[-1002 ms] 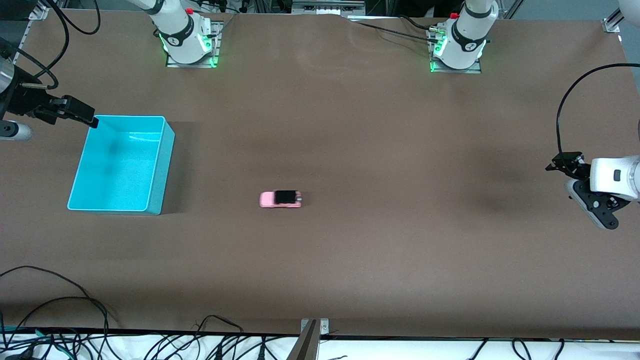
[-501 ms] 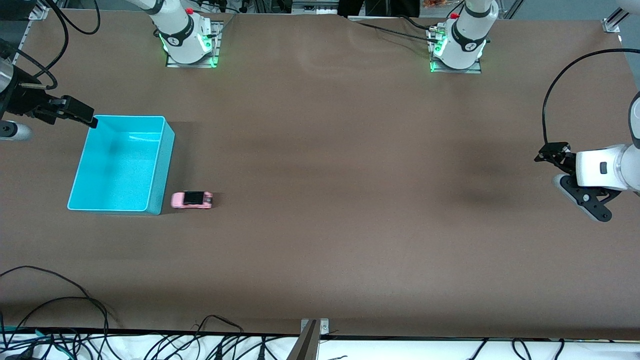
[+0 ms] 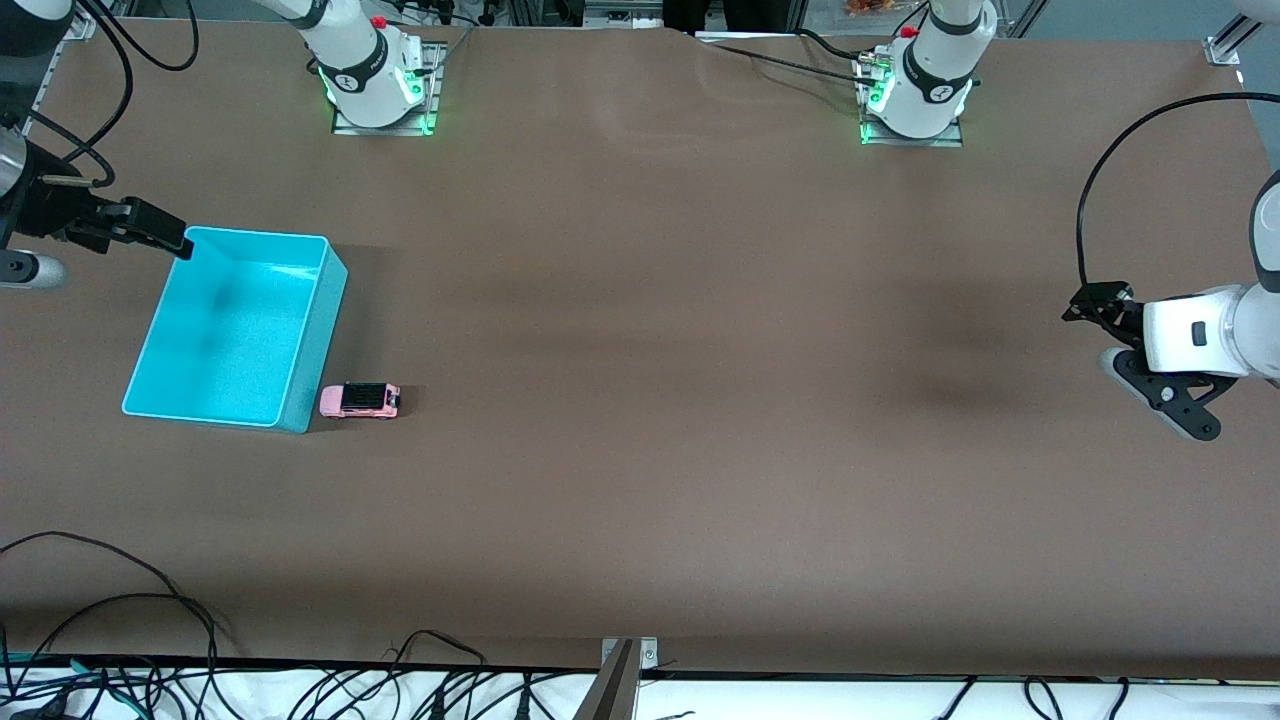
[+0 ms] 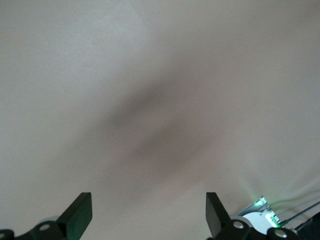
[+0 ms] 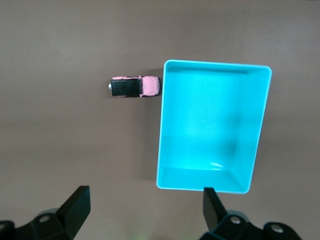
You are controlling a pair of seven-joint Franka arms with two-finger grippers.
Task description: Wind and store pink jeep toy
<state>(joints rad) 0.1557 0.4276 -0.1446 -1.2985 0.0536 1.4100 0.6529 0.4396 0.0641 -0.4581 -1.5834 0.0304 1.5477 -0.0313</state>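
pink jeep toy [image 3: 360, 400] sitting on tabletop [image 3: 700, 450] against turquoise bin [image 3: 310, 340] | right gripper [image 5: 142, 212] hovering over bin edge, fingers spread wide, holding nothing | left gripper [image 4: 147, 215] waiting, fingers spread, holding nothing | advice: lower right fingers astride jeep's sides, clearing bin wall

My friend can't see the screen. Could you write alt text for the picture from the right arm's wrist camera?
Seen from above, a tiny pink toy car with a black roof sits on a brown table, its nose against the outside wall of an empty turquoise bin. The right gripper hangs open over them.
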